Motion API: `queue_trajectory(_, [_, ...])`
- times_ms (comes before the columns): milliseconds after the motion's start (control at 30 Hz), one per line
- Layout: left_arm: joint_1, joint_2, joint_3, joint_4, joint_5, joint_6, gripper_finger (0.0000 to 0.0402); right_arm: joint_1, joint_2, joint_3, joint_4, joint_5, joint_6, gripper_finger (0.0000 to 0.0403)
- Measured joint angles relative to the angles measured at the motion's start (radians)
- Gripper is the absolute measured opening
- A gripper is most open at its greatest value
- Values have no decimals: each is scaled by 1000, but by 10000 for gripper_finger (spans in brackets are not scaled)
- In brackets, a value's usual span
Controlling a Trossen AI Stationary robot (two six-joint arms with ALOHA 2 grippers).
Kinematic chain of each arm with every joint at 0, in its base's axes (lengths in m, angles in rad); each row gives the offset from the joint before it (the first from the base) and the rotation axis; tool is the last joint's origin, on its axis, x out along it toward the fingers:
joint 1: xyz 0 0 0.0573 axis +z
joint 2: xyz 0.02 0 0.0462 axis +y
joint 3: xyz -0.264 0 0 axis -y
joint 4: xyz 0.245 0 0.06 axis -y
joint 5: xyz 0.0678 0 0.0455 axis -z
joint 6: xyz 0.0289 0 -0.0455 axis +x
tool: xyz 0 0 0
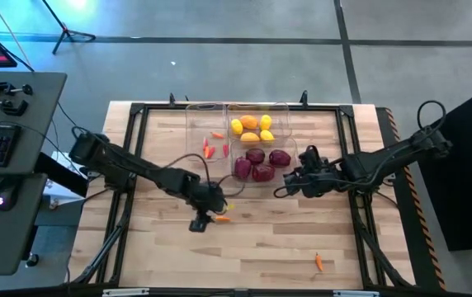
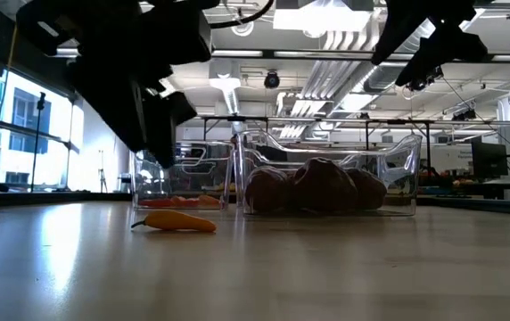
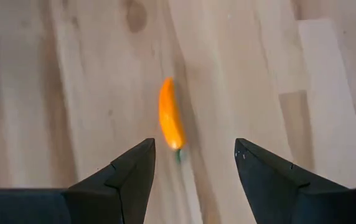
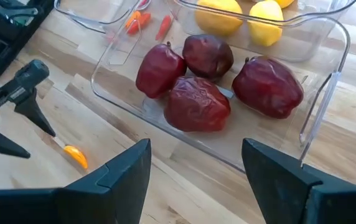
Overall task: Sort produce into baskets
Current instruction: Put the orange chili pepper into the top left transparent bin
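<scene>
Left gripper [image 3: 193,155] hangs with fingers apart over a smooth, slim orange pepper [image 3: 170,120] lying on the pale wood-plank worktop [image 1: 285,231]; right gripper [image 4: 196,165], fingers spread, faces wrinkled dark-red rounds [image 4: 196,102] in a clear plastic basket [image 4: 327,93]

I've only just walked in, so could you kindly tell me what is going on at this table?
A two-armed robot is sorting toy produce into clear bins. The left gripper hangs open just above an orange pepper lying on the table, not yet holding it. The right gripper waits open near the bin of four dark red rounds. Yellow fruits and small red peppers are already binned; another orange pepper lies loose near the table's front edge.
</scene>
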Motion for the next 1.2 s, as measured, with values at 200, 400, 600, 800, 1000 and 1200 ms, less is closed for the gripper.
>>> queue_trajectory(200, [-29,76,1,97,-153,8,209,-2,1,0,-8,0,-24,240])
queue_trajectory(400, [-32,115,1,123,-110,-1,209,-2,1,0,-32,-1,-24,240])
queue_trajectory(600, [-43,166,1,179,-87,-20,209,-2,1,0,-45,-4,-42,240])
queue_trajectory(800, [-45,212,4,181,-101,-94,209,-2,1,0,-46,-4,-42,240])
queue_trajectory(1000, [-56,220,5,180,-159,-115,170,-2,2,0,-47,-4,-50,240])
queue_trajectory(1200, [-6,184,2,78,-179,-236,16,1,2,0,-46,-1,-50,240])
